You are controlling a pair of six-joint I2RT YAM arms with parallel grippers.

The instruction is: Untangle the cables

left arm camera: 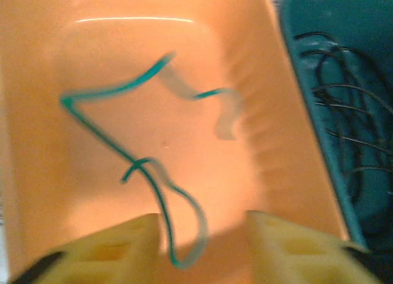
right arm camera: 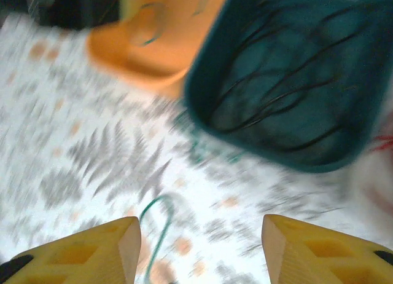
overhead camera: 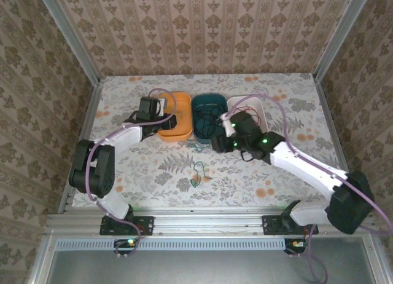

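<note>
Your left fingers (left arm camera: pixel 104 252) stand spread over the orange tray (left arm camera: pixel 279 142), one green cable (left arm camera: pixel 110 90) lying loose inside. Your right fingers (right arm camera: pixel 86 253) are spread over a second green cable (right arm camera: pixel 161 230) on the worktop (right arm camera: pixel 73 167); black cables (right arm camera: pixel 276 96) sit in the teal tray (right arm camera: pixel 206 87).

Floral table (overhead camera: pixel 153 167), three tubs (overhead camera: pixel 195 119), green cables (overhead camera: pixel 198 173)

Patterned wallpaper walls (overhead camera: pixel 202 32), floral table (overhead camera: pixel 153 167), apparently metal-framed

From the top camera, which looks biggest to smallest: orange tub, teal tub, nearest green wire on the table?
1. orange tub and teal tub: too alike to rank.
2. nearest green wire: clearly smallest.
</note>
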